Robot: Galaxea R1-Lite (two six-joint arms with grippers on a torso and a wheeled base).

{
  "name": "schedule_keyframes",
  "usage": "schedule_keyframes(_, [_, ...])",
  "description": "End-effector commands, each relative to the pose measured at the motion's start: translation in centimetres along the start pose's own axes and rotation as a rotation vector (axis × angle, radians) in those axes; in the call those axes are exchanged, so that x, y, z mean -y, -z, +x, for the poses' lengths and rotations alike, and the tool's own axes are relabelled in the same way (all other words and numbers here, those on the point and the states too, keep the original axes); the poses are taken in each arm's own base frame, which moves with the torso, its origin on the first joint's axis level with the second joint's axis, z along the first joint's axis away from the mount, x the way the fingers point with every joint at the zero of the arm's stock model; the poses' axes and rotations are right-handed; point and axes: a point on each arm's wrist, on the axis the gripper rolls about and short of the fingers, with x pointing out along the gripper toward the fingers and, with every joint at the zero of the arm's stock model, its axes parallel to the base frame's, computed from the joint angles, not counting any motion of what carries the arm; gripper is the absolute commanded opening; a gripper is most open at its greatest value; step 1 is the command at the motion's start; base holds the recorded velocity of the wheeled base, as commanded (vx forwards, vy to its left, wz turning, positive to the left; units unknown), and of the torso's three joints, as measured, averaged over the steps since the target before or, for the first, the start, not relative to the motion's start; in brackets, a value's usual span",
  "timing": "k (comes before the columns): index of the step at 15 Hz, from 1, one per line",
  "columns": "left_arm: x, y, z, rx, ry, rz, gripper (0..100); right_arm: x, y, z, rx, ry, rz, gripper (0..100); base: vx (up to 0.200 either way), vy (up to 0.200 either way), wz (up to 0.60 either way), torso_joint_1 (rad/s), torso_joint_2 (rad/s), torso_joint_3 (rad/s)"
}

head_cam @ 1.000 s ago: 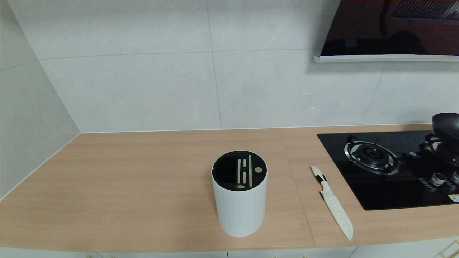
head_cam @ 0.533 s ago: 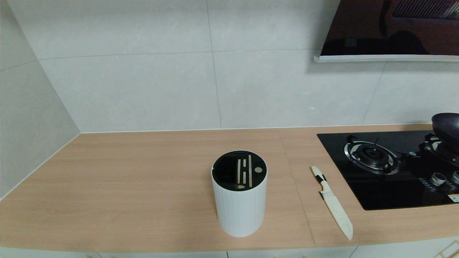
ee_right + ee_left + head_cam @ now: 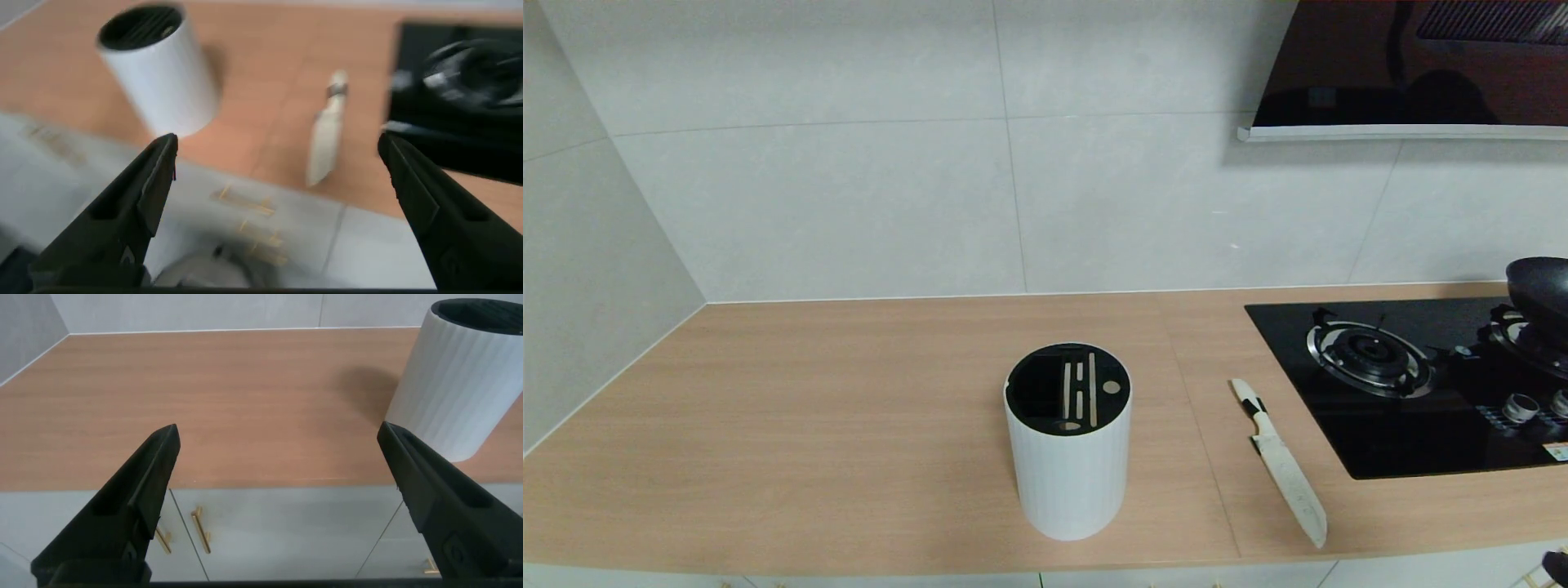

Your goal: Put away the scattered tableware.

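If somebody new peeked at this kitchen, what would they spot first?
Probably the white knife holder, standing upright near the front of the wooden counter, with a black slotted top. Next comes the white knife, lying flat on the counter between the holder and the black gas stove, touching neither.

Fingers (image 3: 143,490) spread wide; white holder (image 3: 458,380) upright on counter (image 3: 229,392).
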Motion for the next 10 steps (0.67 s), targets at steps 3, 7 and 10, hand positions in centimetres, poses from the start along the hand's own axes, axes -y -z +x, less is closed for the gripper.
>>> schedule_keyframes(3, [0.0,0.0,0.0,-0.002,0.0,0.0,100,0.8,-3.1,7.6,-0.205,-0.051,0.018,100,0.0,0.0,0.0,0.0,0.0,0.0])
schedule_keyframes(7, [0.0,0.0,0.0,-0.002,0.0,0.0,100,1.5,-3.2,12.1,-0.268,-0.039,0.024,100,0.0,0.0,0.0,0.0,0.0,0.0])
schedule_keyframes(10, [0.0,0.0,0.0,-0.002,0.0,0.0,100,0.8,-1.8,13.8,-0.344,-0.035,-0.001,100,0.0,0.0,0.0,0.0,0.0,0.0])
